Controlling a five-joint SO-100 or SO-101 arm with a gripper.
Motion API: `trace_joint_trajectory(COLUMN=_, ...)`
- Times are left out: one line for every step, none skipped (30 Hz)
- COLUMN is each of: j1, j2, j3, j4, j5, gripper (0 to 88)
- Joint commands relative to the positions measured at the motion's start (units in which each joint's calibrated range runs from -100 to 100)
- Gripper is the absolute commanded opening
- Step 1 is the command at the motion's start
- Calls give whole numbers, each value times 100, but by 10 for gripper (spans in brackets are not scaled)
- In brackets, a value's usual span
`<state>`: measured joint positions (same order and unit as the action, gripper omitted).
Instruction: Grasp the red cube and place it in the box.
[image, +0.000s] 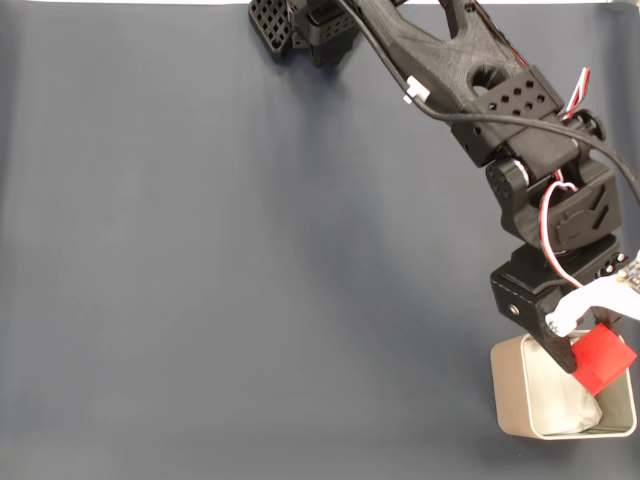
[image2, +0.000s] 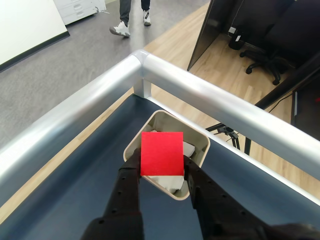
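Observation:
The red cube (image: 604, 359) (image2: 161, 153) is held up in the air between my black fingers (image2: 131, 172), directly over the box. My gripper (image: 588, 352) (image2: 161, 170) is shut on it, one finger pressing each side. The box (image: 511, 385) (image2: 199, 138) is a beige rounded container with white paper lining, sitting at the bottom right of the dark mat in the fixed view. In the wrist view the box lies just below and behind the cube, near the table's corner. The cube hides part of the box's inside.
A silver metal rail (image2: 210, 97) runs round the table's corner right beside the box. My arm's base (image: 310, 25) stands at the top of the fixed view. A person's legs (image2: 132, 15) and an office chair (image2: 262, 62) show on the floor beyond.

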<state>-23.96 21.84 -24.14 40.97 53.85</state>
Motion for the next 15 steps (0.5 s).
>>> trace_joint_trajectory(j1=95, j2=-35, j3=-360, j4=-154, j5=-29, gripper=0)
trace_joint_trajectory(j1=109, j2=-18, j3=-360, j4=-171, j5=-29, gripper=0)
trace_joint_trajectory(j1=116, j2=8, j3=-360, j4=-195, j5=-29, gripper=0)
trace_joint_trajectory(j1=138, j2=34, j3=-360, j4=-228, j5=-29, gripper=0)
trace_joint_trajectory(j1=145, j2=52, j3=-360, j4=-236, j5=-29, gripper=0)
trace_joint_trajectory(j1=159, j2=69, j3=-369, j4=-245, j5=-29, gripper=0)
trace_joint_trajectory(j1=173, j2=86, j3=-369, j4=-261, j5=-24, gripper=0)
trace_joint_trajectory(j1=180, j2=95, j3=-369, j4=-277, j5=-24, gripper=0)
trace_joint_trajectory(j1=194, j2=104, j3=-369, j4=-294, j5=-24, gripper=0)
trace_joint_trajectory(j1=202, j2=121, j3=-369, j4=-302, j5=-24, gripper=0)
trace_joint_trajectory(j1=216, j2=130, j3=-369, j4=-318, j5=-24, gripper=0)
trace_joint_trajectory(j1=230, j2=138, j3=-369, j4=-327, j5=-29, gripper=0)
trace_joint_trajectory(j1=237, j2=147, j3=-369, j4=-327, j5=-34, gripper=0)
trace_joint_trajectory(j1=251, j2=147, j3=-369, j4=-327, j5=-39, gripper=0)
trace_joint_trajectory(j1=273, j2=147, j3=-369, j4=-327, j5=-44, gripper=0)
